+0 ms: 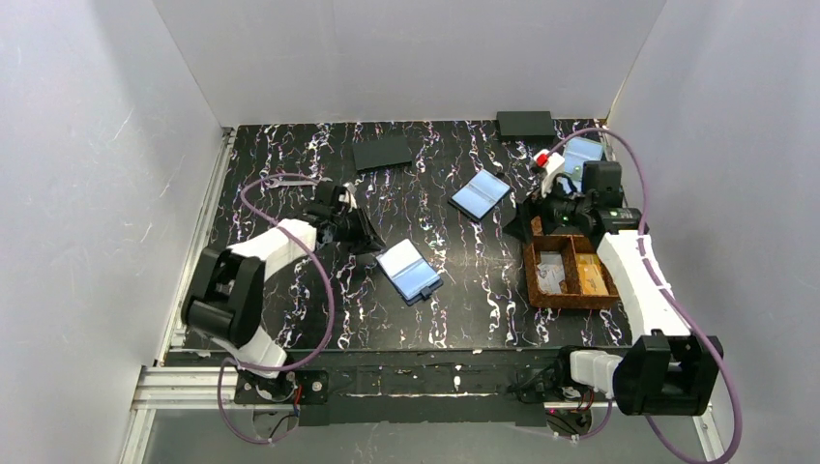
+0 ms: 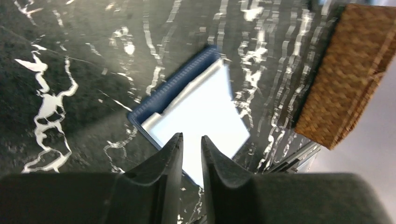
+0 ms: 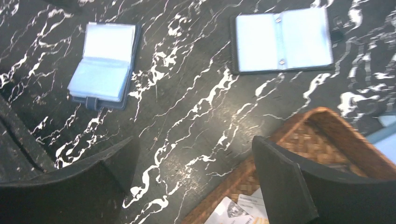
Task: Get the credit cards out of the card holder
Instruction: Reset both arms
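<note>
Near the middle of the marbled table [image 1: 454, 314] the card holder [image 1: 411, 272] lies open, pale pockets up, navy cover showing at the edges. No credit cards can be made out in the pockets, which are washed out by glare in the left wrist view.

At the holder's edge the left gripper [image 2: 191, 140] is poised with its fingers drawn almost together. Only a slit is left and nothing is held. Whether the holder is touched cannot be told.

Well apart from it, the right gripper [image 3: 195, 144] is spread wide and empty above a corner of the woven tray [image 3: 327, 135].

Risks, as judged:
- The holder is pinned by nothing, so it is likely to be slid across the smooth top by the narrowed fingers before a pocket is entered.
- If pocket film is pinched along with a card, the whole holder may be lifted.
- A leaf may be flipped shut by a sideways nudge.
- The second open holder [image 1: 481, 195] could be taken for the target.
</note>
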